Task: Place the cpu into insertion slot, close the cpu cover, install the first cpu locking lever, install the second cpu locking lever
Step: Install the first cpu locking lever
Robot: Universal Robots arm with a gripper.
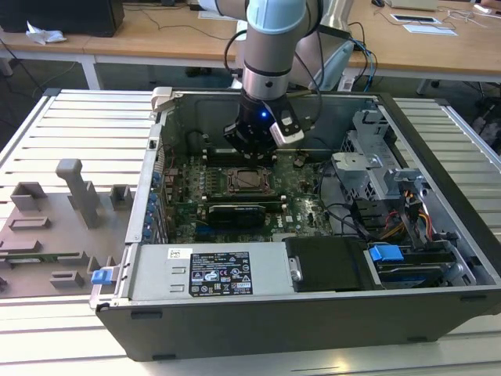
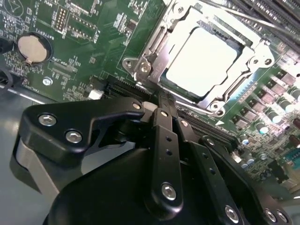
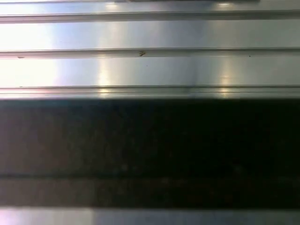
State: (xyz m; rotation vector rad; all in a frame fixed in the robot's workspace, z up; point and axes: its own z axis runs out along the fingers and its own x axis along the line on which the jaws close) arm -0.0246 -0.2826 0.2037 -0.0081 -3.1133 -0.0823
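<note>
Slatted alu table, ribbed and shiny, carries an open dark-grey PC case. Nearest is a grey PSU box w/ white label, then the green mobo. Mid-board, the cpu, a pale flat square, lies in its socket w/ the cpu cover down around it as a silver frame. Just beside that frame the black gripper hovers, fingers pressed together on nothing. Wooden desks stand at the back.
</note>
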